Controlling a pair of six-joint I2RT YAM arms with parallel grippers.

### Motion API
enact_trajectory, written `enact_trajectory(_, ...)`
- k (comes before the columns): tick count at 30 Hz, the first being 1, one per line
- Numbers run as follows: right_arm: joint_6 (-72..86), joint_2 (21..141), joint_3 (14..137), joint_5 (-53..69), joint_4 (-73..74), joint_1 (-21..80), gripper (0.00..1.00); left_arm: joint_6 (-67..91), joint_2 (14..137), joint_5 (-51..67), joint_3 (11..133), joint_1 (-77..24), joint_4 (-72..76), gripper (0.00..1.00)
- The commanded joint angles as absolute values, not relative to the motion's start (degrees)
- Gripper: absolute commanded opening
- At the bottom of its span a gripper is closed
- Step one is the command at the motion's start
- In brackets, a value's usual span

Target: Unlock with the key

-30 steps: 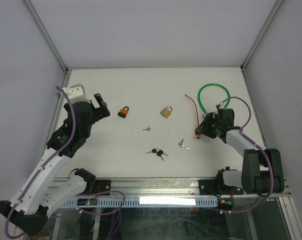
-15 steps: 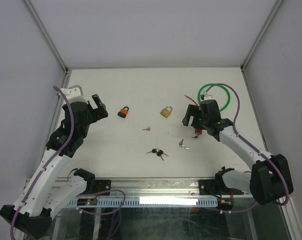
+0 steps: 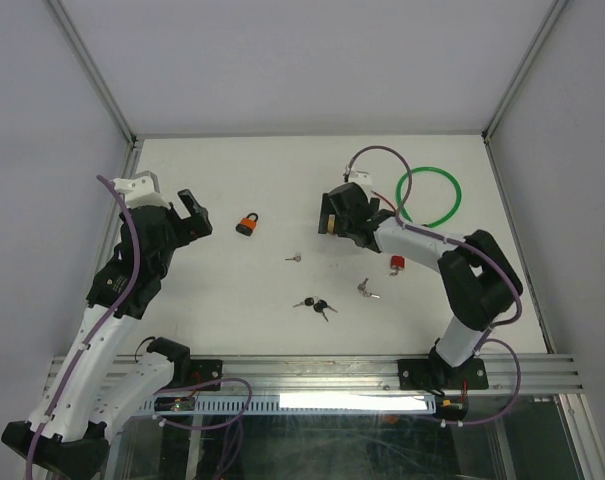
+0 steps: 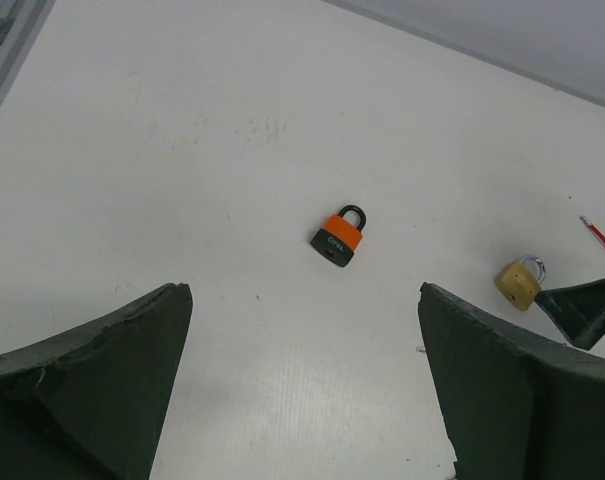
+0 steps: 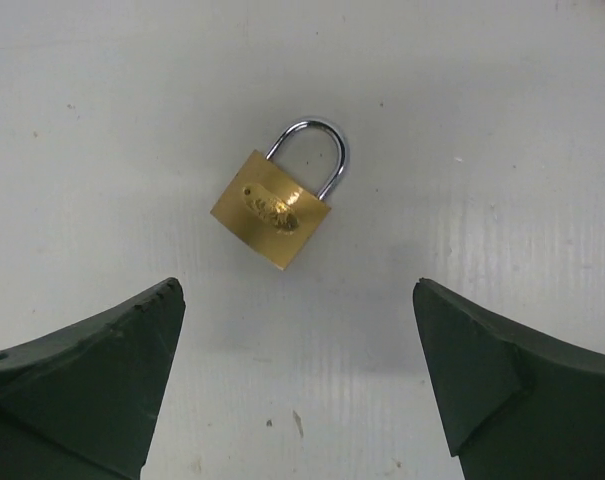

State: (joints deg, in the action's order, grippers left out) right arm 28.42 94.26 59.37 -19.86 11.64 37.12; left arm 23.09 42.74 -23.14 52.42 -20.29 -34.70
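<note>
Brass padlock is lying flat, shackle aiming away and slightly right of the right fingers; those and the left fingers are hanging apart.

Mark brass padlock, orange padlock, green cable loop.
brass padlock (image 5: 271,222), right wrist view, brass body
orange padlock (image 4: 339,240), left wrist view, orange body
green cable loop (image 3: 430,169), top external view, top of arc

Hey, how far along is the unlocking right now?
Nothing finished: the brass padlock has its shackle shut, and the small keys lie loose on the table. In hand: the open right gripper hovers over that padlock. Remaining: grip it, fetch a key, turn it.
</note>
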Motion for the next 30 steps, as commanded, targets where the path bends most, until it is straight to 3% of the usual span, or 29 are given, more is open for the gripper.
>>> enact_trajectory(1, 33.6, 99.8, 64.7, -28.8, 6.6, 37.8, 1.00, 22.1, 43.1, -21.9, 52.3, -18.4, -32.6, 0.99)
enact_trajectory(13, 41.2, 114.6, 75.5, -39.9, 11.9, 40.7, 0.96, 22.2, 45.3, -18.5, 52.1, -15.3, -32.3, 0.99)
enact_trajectory(17, 42.1, 116.0, 76.3, -40.8, 14.8, 41.5, 0.86, 22.3, 45.8, -17.3, 52.1, -14.8, -32.3, 0.99)
enact_trajectory(26, 39.0, 111.7, 68.9, -37.5, 11.4, 41.7, 0.51, 22.5, 46.4, -15.2, 52.2, -12.8, -32.1, 0.99)
enact_trajectory(30, 32.8, 107.6, 65.6, -31.4, 8.2, 41.7, 0.44, 22.4, 47.2, -14.2, 52.2, -12.3, -31.9, 0.99)
